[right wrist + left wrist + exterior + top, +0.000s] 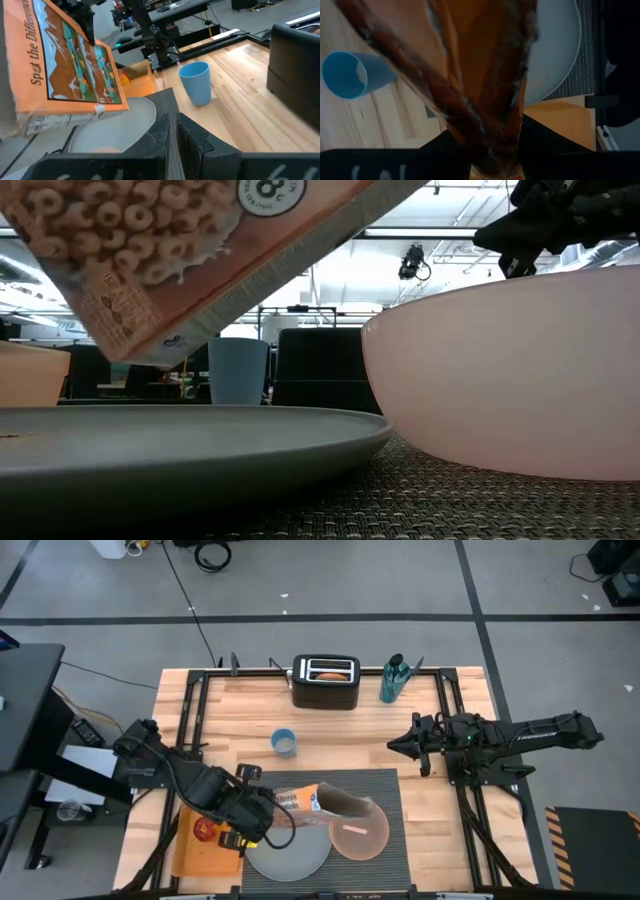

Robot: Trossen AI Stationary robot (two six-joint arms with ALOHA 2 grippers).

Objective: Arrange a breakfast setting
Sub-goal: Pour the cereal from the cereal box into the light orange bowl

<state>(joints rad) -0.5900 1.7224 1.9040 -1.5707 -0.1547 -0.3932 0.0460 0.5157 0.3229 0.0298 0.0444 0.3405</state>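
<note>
From above, the left gripper (262, 812) held the orange cardboard cereal box (305, 802) in its jaws, tipped over the pink round bowl (362, 833) on the dark grey woven placemat (385, 785), at the counter's (340, 735) six o'clock. The pale grey round plate (290, 855) lay at the bowl's nine o'clock. The right gripper (400, 743) waited at three o'clock, jaws closed and empty. At counter level, the box (170, 255) hung tilted above plate (180, 445) and bowl (510, 370). The right wrist showed the small blue plastic cup (196, 82) upright.
</note>
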